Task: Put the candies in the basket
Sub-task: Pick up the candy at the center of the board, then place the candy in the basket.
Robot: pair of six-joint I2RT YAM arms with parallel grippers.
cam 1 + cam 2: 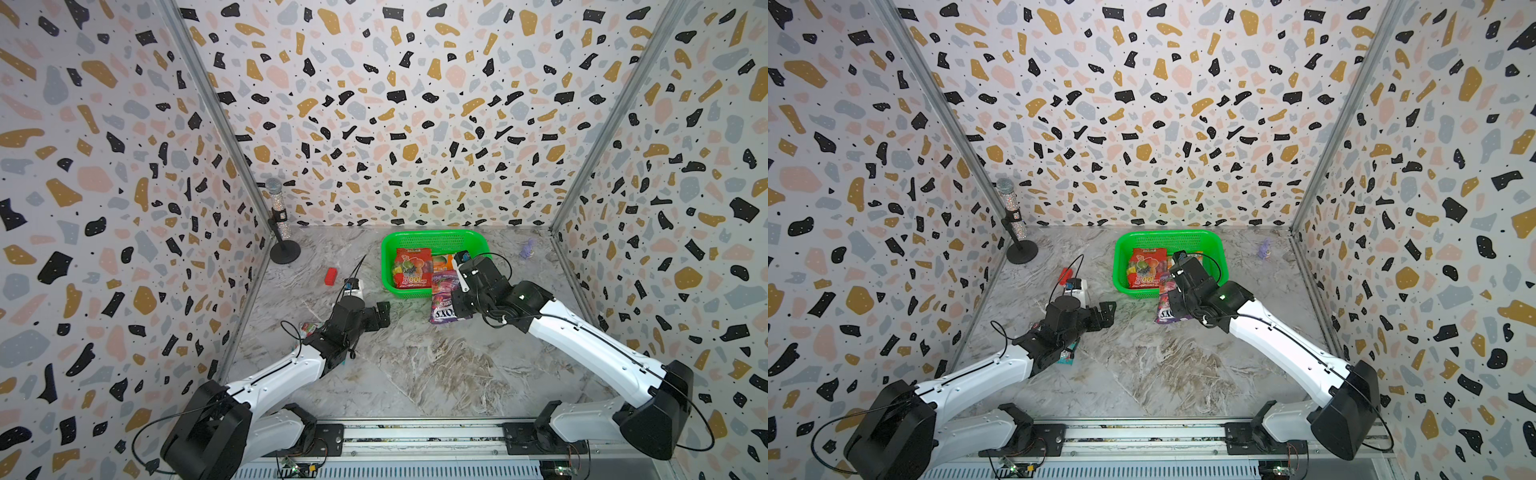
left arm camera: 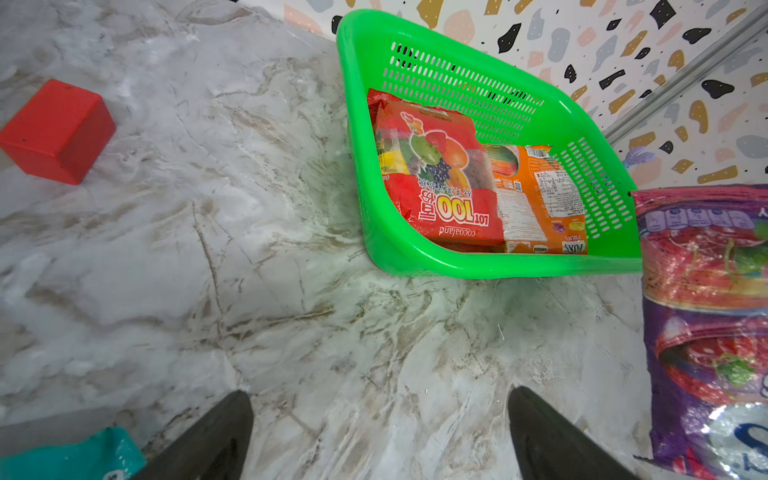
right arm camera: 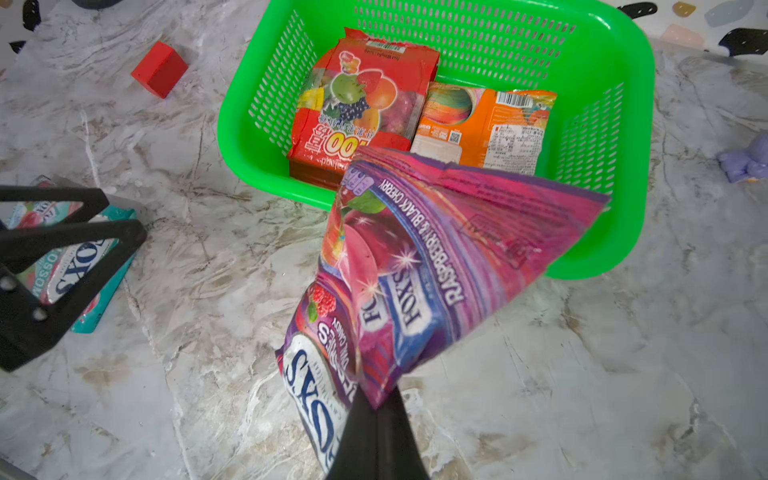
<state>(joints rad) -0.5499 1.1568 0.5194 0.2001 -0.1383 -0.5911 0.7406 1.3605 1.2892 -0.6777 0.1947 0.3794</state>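
Pinching a corner of the purple bag, the right claw is squeezed fully together, and the bag is lifted at a tilt with its far edge over the near rim of the green basket. The purple FOX'S wrapping below is the same bag's lower part, hanging in the air. Inside the basket the red bag and the orange bag lie side by side. Over bare marble the left claw stands wide apart, holding nothing. The teal bag lies on the surface just beside it
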